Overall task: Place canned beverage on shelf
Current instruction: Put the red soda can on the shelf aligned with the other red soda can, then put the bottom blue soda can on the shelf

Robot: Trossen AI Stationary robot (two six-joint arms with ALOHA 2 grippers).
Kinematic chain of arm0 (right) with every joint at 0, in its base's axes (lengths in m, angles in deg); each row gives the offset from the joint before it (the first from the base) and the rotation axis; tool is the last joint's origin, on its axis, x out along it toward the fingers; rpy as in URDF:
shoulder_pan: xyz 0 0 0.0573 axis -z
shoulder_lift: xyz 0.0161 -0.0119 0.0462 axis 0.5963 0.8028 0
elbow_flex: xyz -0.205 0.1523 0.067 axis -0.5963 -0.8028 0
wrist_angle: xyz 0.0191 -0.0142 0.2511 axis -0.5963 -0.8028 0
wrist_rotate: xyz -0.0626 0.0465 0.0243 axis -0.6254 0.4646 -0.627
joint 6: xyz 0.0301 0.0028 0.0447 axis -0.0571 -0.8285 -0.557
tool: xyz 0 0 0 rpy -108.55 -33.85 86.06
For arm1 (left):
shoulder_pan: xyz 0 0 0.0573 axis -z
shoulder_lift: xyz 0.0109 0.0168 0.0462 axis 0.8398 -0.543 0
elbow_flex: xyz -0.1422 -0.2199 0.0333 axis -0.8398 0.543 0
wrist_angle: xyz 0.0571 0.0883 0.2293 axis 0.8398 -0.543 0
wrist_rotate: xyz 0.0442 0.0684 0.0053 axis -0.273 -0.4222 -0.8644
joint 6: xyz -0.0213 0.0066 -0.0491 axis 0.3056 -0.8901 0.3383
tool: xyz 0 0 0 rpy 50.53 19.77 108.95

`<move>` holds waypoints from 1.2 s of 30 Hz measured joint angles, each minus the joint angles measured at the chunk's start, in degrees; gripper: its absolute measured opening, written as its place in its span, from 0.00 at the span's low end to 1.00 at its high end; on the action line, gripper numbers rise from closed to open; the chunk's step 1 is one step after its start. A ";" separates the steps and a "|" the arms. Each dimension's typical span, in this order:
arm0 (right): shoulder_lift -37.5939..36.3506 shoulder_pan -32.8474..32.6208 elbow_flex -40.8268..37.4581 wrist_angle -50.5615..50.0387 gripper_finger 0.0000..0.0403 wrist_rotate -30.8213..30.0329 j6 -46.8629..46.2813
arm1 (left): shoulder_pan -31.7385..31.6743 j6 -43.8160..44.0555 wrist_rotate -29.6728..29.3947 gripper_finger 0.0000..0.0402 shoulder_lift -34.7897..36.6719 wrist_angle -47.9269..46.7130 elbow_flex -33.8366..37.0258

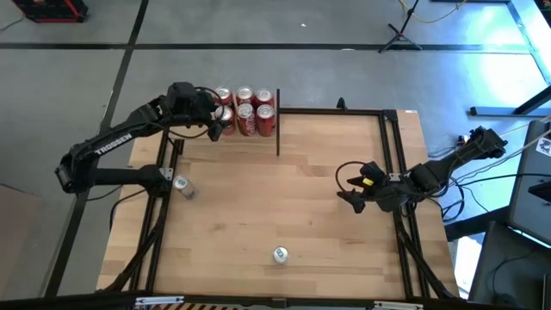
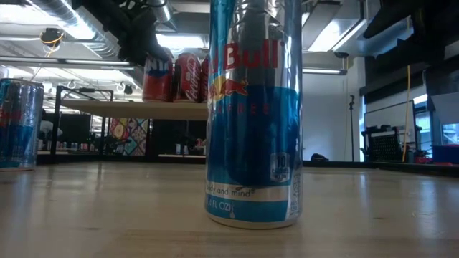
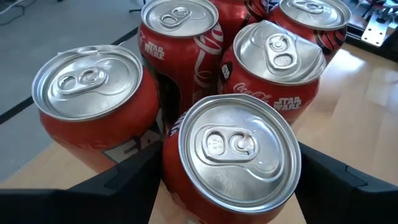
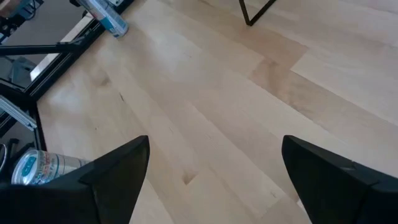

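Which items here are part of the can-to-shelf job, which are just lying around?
In play:
- left gripper, fingers either side of a red can
- shelf with the other red cans

Lying about:
- blue-silver can at the table's near edge
- second blue-silver can at table left
- right gripper, open over bare wood

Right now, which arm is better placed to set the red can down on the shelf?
The left arm. Its gripper already has the red can between its fingers at the shelf, beside the other cans. The right gripper hangs open, far from the shelf.
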 joint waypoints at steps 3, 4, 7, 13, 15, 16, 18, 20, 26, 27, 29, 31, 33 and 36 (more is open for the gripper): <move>0.01 0.00 0.00 0.48 0.89 0.00 -0.19 | 0.02 0.19 -0.82 0.76 -0.04 0.12 0.00; 0.02 0.00 0.00 0.67 0.89 0.01 -0.20 | 0.02 0.33 -1.11 0.77 -0.04 0.10 0.00; 0.02 0.00 0.00 1.13 0.89 -0.01 -0.22 | 0.02 0.42 -1.21 0.80 -0.02 0.02 0.00; 0.02 0.00 0.00 1.30 0.89 0.01 -0.35 | 0.00 0.27 -0.46 0.88 0.30 -0.34 -0.23; 0.00 0.00 0.00 1.30 0.89 0.00 -0.35 | 0.02 0.02 -1.11 0.91 0.26 -0.47 -1.22; 0.00 0.00 0.00 1.30 0.89 0.01 -0.35 | 0.02 0.02 -1.81 0.92 0.35 -0.52 -2.00; 0.02 0.00 0.00 1.30 0.89 0.01 -0.33 | 0.02 0.03 -2.17 0.93 0.44 -1.02 -3.84; 0.01 0.00 0.00 1.30 0.89 0.01 -0.33 | 0.02 0.04 -1.97 0.93 0.43 -2.27 -6.13; 0.02 0.00 0.00 1.28 0.89 0.45 -0.33 | 0.04 0.07 0.53 0.93 0.44 -8.51 -13.73; 0.02 0.00 0.00 1.32 0.89 0.51 -0.33 | 0.04 0.09 0.78 0.92 0.44 -9.64 -15.12; 0.00 -0.01 0.00 1.34 0.89 0.53 -0.30 | 0.04 0.43 0.86 0.92 0.46 -11.50 -17.76; 0.00 0.00 0.00 1.44 0.89 0.54 -0.30 | 0.04 3.29 0.93 0.92 0.44 -13.19 -20.14; 0.00 0.00 0.00 1.82 0.89 0.29 -0.30 | 0.20 6.18 2.43 0.92 0.46 -14.41 -22.15; 0.00 -0.02 0.00 3.34 0.89 -1.17 0.06 | 1.91 6.56 5.47 0.92 1.40 -15.89 -24.09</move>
